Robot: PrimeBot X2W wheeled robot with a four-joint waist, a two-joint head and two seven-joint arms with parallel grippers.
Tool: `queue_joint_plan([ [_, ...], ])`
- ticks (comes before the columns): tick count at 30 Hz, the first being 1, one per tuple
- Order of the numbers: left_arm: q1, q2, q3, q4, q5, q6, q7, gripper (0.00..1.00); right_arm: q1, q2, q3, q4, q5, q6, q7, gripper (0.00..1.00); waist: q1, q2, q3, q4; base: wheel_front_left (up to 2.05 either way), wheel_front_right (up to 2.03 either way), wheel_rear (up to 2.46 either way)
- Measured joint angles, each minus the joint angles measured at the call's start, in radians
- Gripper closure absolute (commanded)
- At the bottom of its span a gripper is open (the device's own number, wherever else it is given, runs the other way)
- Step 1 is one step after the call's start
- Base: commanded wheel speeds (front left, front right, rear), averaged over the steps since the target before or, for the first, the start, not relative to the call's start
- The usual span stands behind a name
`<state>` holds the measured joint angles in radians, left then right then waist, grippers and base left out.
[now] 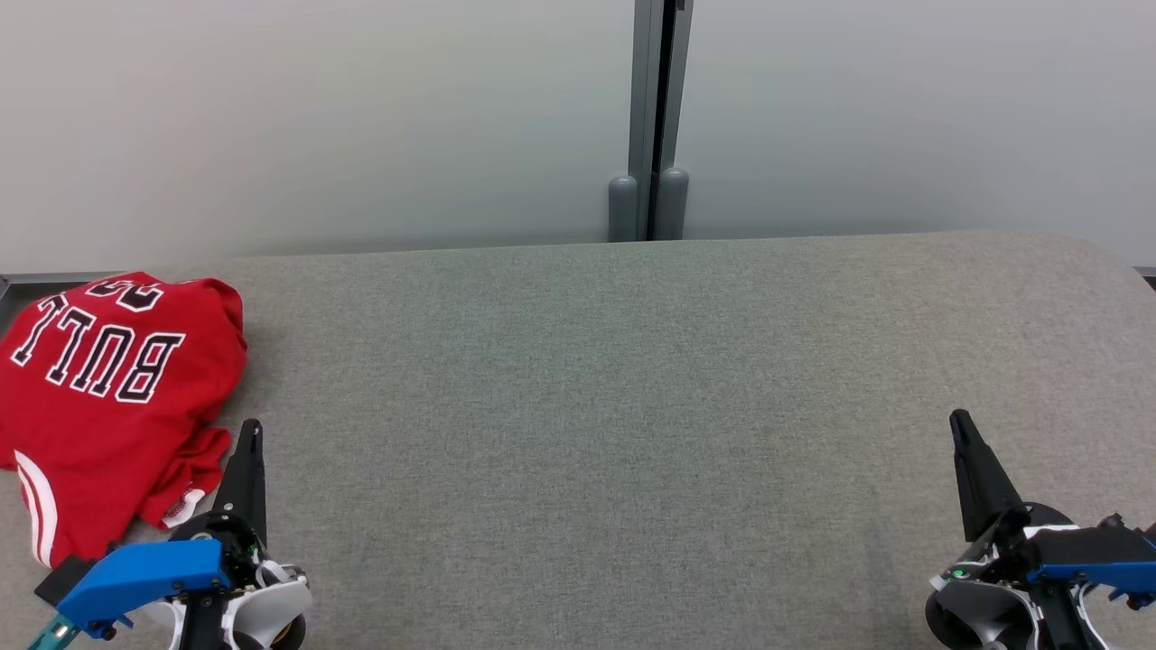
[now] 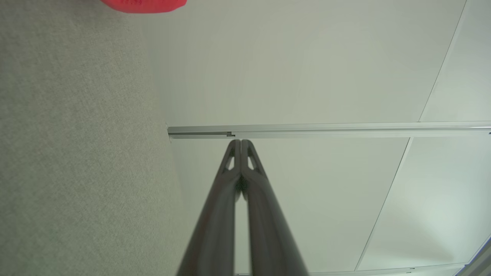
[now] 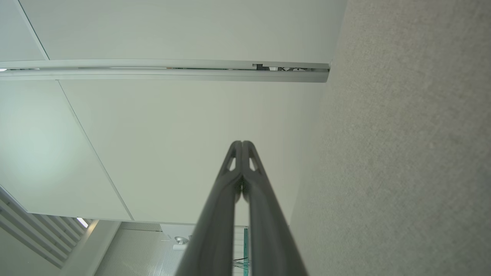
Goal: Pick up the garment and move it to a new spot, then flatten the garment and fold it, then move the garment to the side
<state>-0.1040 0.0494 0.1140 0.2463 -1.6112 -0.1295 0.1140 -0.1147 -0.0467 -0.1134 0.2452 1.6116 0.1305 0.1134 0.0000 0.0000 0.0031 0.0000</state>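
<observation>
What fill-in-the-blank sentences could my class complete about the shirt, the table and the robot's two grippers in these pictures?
1. The shirt lying on the grey table is ____ in colour.
2. Of the left gripper and the right gripper, the ____ one is beside the shirt.
3. Both grippers are ____, with nothing held between their fingers.

Missing words: red; left; shut.

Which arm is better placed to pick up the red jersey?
Left. The left gripper, shut, sits beside the crumpled red jersey on the table; the right gripper, also shut, is far across it.
</observation>
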Motion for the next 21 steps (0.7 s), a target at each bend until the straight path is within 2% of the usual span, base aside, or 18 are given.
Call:
queue_joint_plan([
  [18, 0.0, 0.0, 0.0, 0.001, 0.0, 0.0, 0.0, 1.0, 0.0, 0.0, 0.0, 0.001, 0.0, 0.0, 0.0, 1.0, 0.0, 0.0, 0.0, 0.0, 0.0, 0.0, 0.0],
  [19, 0.004, -0.001, 0.0, 0.007, 0.001, 0.0, -0.001, 0.0, 0.001, 0.002, 0.001, 0.007, 0.0, 0.0, -0.001, 0.0, 0.0, 0.0, 0.0, 0.0, 0.0, 0.0, 0.0],
  [21, 0.024, -0.005, 0.0, 0.025, 0.001, 0.001, -0.001, 0.0, 0.007, 0.007, 0.002, 0.026, 0.0, 0.0, -0.001, 0.0, 0.0, 0.0, 0.0, 0.0, 0.0, 0.0, 0.0],
])
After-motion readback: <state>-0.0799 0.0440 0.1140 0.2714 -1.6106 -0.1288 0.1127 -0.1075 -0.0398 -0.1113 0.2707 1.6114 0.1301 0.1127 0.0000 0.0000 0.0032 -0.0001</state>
